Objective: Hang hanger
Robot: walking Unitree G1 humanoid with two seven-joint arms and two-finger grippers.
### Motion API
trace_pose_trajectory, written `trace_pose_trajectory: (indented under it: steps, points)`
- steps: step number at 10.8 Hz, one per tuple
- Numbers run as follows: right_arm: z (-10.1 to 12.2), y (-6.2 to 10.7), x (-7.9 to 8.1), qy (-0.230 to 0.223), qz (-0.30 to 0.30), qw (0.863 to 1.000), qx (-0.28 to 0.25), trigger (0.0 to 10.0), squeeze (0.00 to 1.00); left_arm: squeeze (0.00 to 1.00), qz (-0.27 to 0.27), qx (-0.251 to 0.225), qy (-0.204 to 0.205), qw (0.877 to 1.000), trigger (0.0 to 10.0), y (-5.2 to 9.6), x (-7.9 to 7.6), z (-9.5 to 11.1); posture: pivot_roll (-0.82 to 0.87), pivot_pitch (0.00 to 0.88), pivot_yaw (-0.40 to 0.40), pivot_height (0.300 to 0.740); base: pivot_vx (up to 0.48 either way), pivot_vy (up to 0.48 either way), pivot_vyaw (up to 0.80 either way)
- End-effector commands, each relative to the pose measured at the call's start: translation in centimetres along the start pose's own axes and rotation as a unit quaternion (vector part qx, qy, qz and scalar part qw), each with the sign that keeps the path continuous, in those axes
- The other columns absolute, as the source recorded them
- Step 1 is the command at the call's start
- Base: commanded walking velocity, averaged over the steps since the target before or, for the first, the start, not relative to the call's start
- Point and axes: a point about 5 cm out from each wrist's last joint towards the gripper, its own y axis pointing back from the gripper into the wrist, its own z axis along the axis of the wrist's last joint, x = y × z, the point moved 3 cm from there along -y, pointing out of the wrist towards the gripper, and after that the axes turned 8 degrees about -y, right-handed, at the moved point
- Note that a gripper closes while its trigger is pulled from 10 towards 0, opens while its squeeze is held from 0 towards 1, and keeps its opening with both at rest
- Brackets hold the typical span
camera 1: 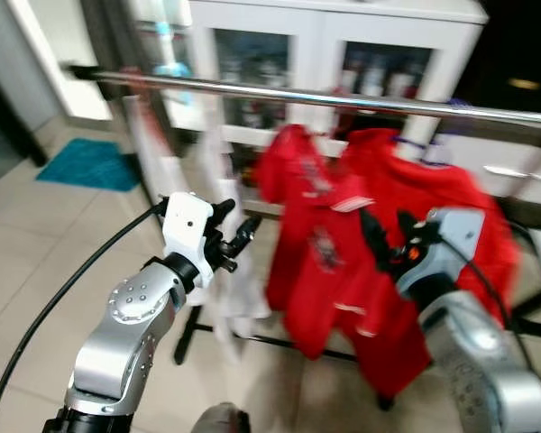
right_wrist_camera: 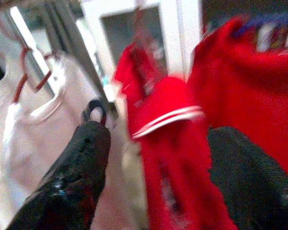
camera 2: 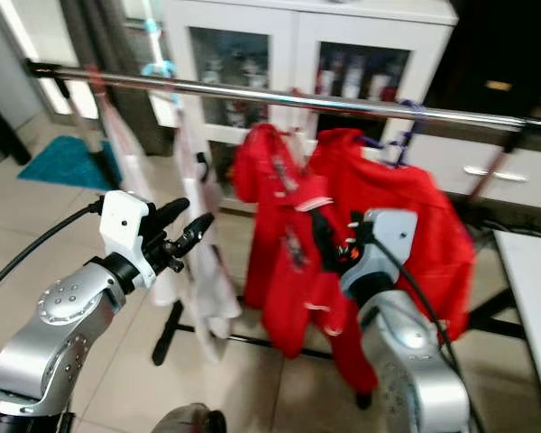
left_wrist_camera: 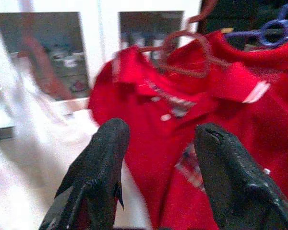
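- the hanger (left_wrist_camera: 182, 45), reddish and carrying a red shirt (camera 1: 307, 225), is seen up at the rail (camera 1: 343, 97), about midway along it; whether its hook sits fully over the rail cannot be told through the blur.
- a second red shirt (camera 1: 433, 216) is hung just beside it on a purple hanger (left_wrist_camera: 271, 31), towards the rail's right end.
- white garments (camera 1: 221, 180) are hung towards the rail's left end, in front of a white cabinet (camera 1: 325, 54).
- the left gripper (camera 1: 234, 233) is held raised below the rail, its fingers (left_wrist_camera: 98, 163) spread wide with nothing between them, aimed at the red shirt.
- the right gripper (camera 1: 389, 236) is held close against the red shirts, its fingers (right_wrist_camera: 81, 158) wide apart; red cloth is seen in the gap, yet no pinch is evident.
- the task is judged near its end: the shirt looks carried by the rail, not by a gripper.
- what is left, if anything, is judged to be checking the hook's seat and drawing both arms clear.
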Motion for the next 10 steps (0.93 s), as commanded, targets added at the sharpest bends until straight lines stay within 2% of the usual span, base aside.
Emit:
trace_pose_trajectory:
  steps: [1, 2, 5, 6, 7, 10]
  points:
    - [-0.6, 0.0, -0.2, 0.003, -0.013, 1.0, 0.015, 10.0, 1.0, 0.0, 0.005, 0.007, -0.005, 1.0, 10.0, 0.0, 0.1, -0.4, 0.08, 0.04, 0.027, 0.74, 0.0, 0.364, 0.0]
    - [-0.8, 0.0, -0.1, 0.006, -0.011, 1.0, 0.019, 10.0, 1.0, 0.0, 0.006, 0.009, -0.004, 1.0, 10.0, 0.1, 0.0, -0.5, 0.08, 0.04, 0.019, 0.74, 0.0, 0.368, 0.0]
    - [-0.3, -0.4, -0.3, -0.003, -0.013, 1.0, -0.002, 10.0, 1.0, 0.0, 0.027, 0.018, 0.009, 0.999, 10.0, 0.8, 0.1, -1.0, 0.09, 0.034, 0.015, 0.74, 0.0, 0.0, 0.0]
    - [-0.5, -0.6, 0.3, -0.01, 0.007, 1.0, 0.005, 10.0, 1.0, 0.0, 0.031, 0.015, 0.011, 0.999, 10.0, 0.8, 0.2, -0.8, 0.1, 0.029, 0.018, 0.74, 0.0, 0.0, 0.8]
    - [-0.6, -0.7, 0.7, -0.007, 0.016, 1.0, 0.007, 10.0, 1.0, 0.0, 0.028, 0.013, -0.003, 1.0, 10.0, 0.7, 0.1, -0.7, 0.1, 0.032, 0.016, 0.74, 0.0, 0.0, 0.8]
    - [-1.2, -0.6, 1.2, -0.015, 0.034, 0.999, 0.015, 10.0, 1.0, 0.0, 0.05, -0.011, -0.003, 0.999, 10.0, 0.8, 0.5, 0.1, 0.1, 0.038, 0.008, 0.74, 0.0, 0.0, 0.8]
